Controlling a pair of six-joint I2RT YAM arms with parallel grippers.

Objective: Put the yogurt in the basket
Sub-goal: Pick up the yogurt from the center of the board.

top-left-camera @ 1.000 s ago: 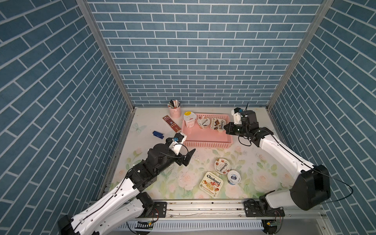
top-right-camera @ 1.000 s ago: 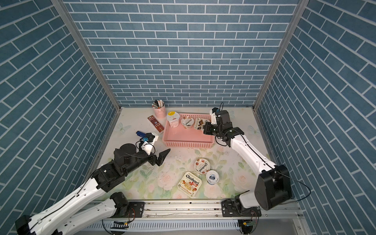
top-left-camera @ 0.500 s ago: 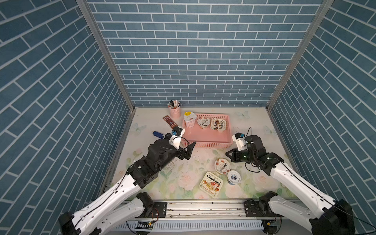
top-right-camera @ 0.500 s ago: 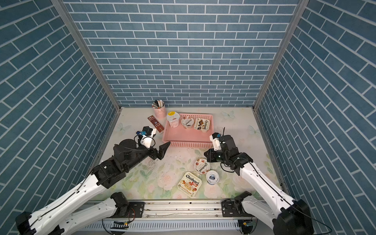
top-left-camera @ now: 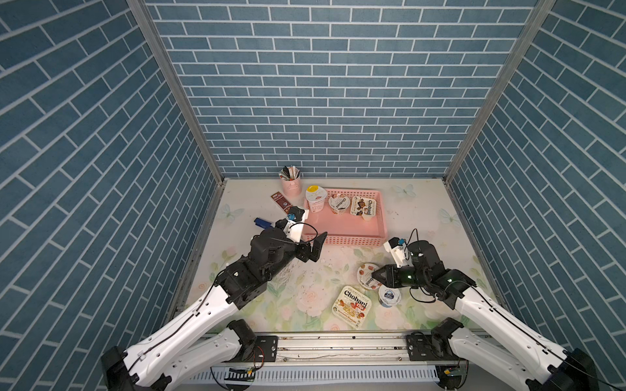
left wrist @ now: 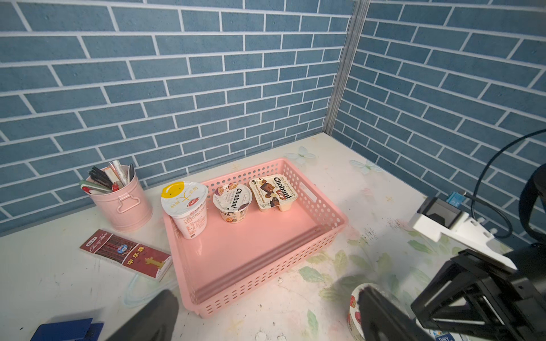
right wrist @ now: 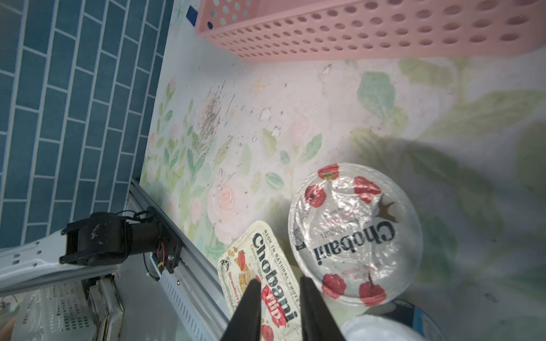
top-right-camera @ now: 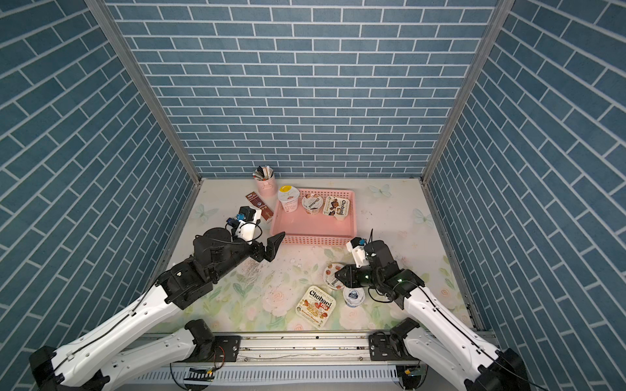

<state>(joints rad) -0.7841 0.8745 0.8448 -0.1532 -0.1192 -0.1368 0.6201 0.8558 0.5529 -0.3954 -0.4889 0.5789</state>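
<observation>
— How do the jaws of the right gripper [right wrist: 279,295] stand?
— A narrow gap, with nothing between them. Through the gap shows the squarish strawberry Chobani Flip cup [right wrist: 260,259], which lies flat on the floral tabletop [top-left-camera: 305,298].
— And the round strawberry-printed Chobani cup [right wrist: 354,233]?
— Just beside one finger, outside the gap. In both top views the tips lie over the cup's edge nearest the arm. Whether they touch the foil I cannot tell. The small blue-and-white cup [top-left-camera: 389,295] stands just beside those two cups.
— The left gripper [top-left-camera: 312,248]?
— Spread wide and empty, at the near corner of the shallow pink perforated plastic basket [top-left-camera: 345,241], on the left arm's side.
— What sits in the basket?
— Three cups in a row along its far side, all upright: the tall white yellow-topped cup [top-left-camera: 316,199], a second round Chobani cup [top-left-camera: 339,204] and a chocolate Chobani Flip cup [top-left-camera: 364,207]
</observation>
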